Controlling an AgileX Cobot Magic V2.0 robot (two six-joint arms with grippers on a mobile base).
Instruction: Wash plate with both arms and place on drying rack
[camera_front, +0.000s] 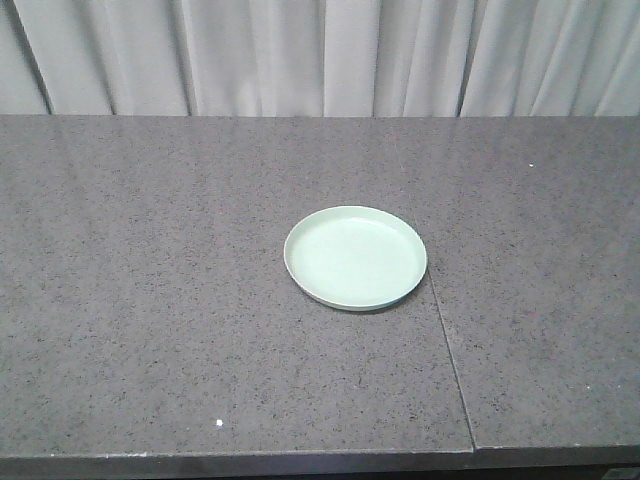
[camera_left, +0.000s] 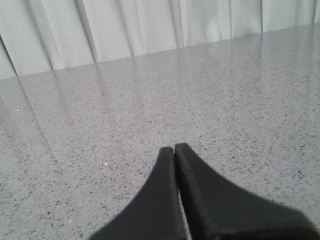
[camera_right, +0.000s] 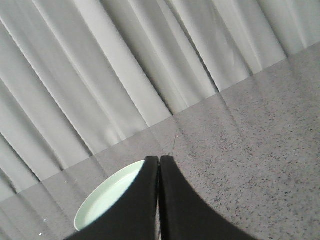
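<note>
Plate (camera_front: 355, 258): pale mint green, round, with a low raised rim. It lies flat and right side up near the middle of the counter, a little to the right.
Counter (camera_front: 150, 280): dark grey speckled stone with a slight gloss.
Seam (camera_front: 455, 370): a thin line in the stone, running from just beside the plate's right front edge to the counter's front edge.
Right gripper (camera_right: 159, 159): its two black fingers are pressed together at the tips with nothing between them. In its wrist view the plate (camera_right: 107, 200) lies beyond them to the left, partly hidden behind one finger.
Left gripper (camera_left: 174, 149): the fingers meet tip to tip and grip nothing, with speckled stone ahead of them.
Curtain (camera_front: 320, 55): pale and pleated, hanging behind the counter's far edge.
</note>
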